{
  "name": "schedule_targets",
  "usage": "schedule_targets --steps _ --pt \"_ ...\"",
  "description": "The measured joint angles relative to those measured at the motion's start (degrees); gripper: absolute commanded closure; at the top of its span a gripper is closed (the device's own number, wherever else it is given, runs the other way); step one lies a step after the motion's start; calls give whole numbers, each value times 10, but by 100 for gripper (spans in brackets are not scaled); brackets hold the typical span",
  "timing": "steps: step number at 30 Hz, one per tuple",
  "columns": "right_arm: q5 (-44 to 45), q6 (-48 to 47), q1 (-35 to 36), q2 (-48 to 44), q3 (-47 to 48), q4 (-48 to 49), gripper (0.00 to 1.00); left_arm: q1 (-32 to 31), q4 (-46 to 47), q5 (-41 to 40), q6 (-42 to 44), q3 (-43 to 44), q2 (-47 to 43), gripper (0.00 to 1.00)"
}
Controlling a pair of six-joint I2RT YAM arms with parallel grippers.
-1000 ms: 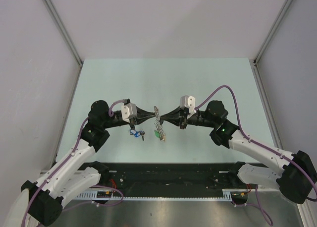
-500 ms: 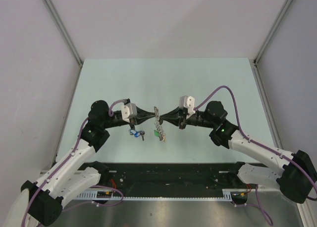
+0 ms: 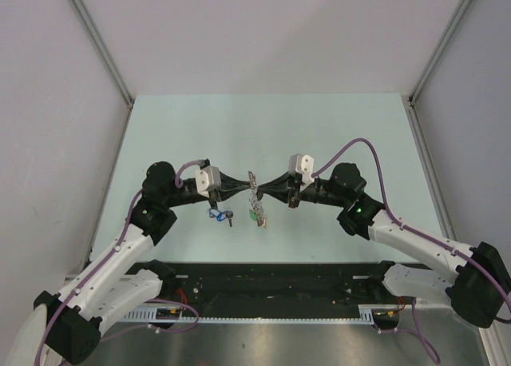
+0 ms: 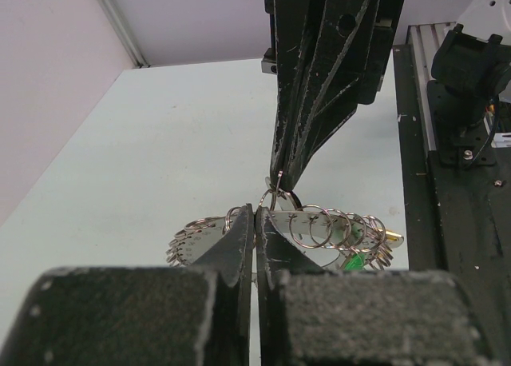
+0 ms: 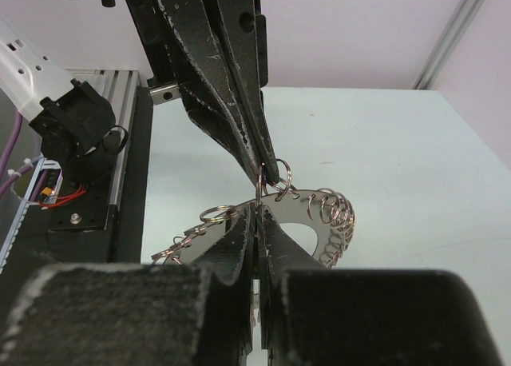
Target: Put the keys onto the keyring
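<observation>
The keyring (image 3: 254, 192), a flat grey metal ring fringed with small silvery rings, hangs edge-on above the table between both grippers. My left gripper (image 3: 244, 191) is shut on its left side and my right gripper (image 3: 263, 192) on its right. In the left wrist view my jaws (image 4: 255, 218) pinch the keyring (image 4: 314, 222), and the right gripper (image 4: 281, 177) comes down from above onto a small ring. The right wrist view mirrors this: the right gripper (image 5: 257, 214), the keyring (image 5: 300, 204), the left gripper (image 5: 267, 170). The keys, blue-tagged (image 3: 215, 215) and black-tagged (image 3: 229, 217), hang in the air below the left gripper.
A green tag (image 3: 251, 216) hangs under the keyring, also seen in the left wrist view (image 4: 352, 262) beside a yellow tag (image 4: 392, 236). The pale green table (image 3: 263, 134) has white walls on three sides. A black rail (image 3: 263, 282) runs along the near edge.
</observation>
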Motion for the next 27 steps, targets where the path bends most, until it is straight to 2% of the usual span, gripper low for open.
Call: schedule_targets --steps 27 --pt "13 -4 7 0 0 0 100 0 0 0 0 0 0 100"
